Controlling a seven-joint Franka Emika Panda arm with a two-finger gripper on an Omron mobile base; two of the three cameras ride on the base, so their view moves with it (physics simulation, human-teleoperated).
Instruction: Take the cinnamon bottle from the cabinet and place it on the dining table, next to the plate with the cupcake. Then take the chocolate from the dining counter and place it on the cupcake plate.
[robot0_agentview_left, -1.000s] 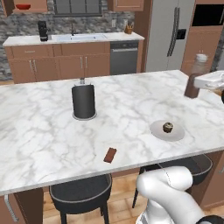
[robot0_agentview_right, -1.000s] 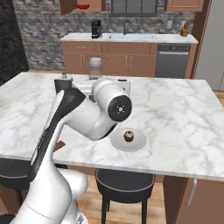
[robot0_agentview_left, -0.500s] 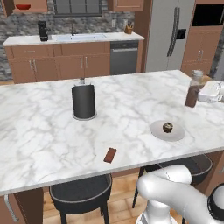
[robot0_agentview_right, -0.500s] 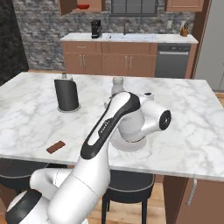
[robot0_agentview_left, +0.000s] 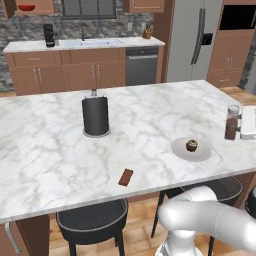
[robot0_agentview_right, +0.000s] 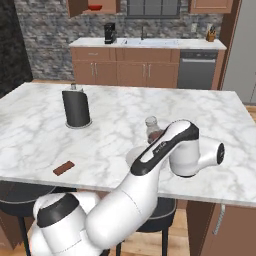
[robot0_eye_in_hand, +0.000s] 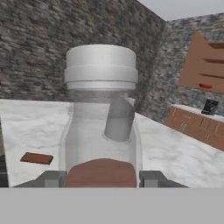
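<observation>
While upright, cinnamon bottle (robot0_eye_in_hand: 101, 127) sits clamped in gripper (robot0_eye_in_hand: 101, 178).

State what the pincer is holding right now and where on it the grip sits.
The pincer holds the cinnamon bottle, gripped low on its glass body, a finger on each side, with the cap left free.

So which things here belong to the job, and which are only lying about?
For the job: cinnamon bottle in the pincer, cupcake, plate, chocolate, dining table.
Lying about: black canister, coffee machine, red bowl.
</observation>
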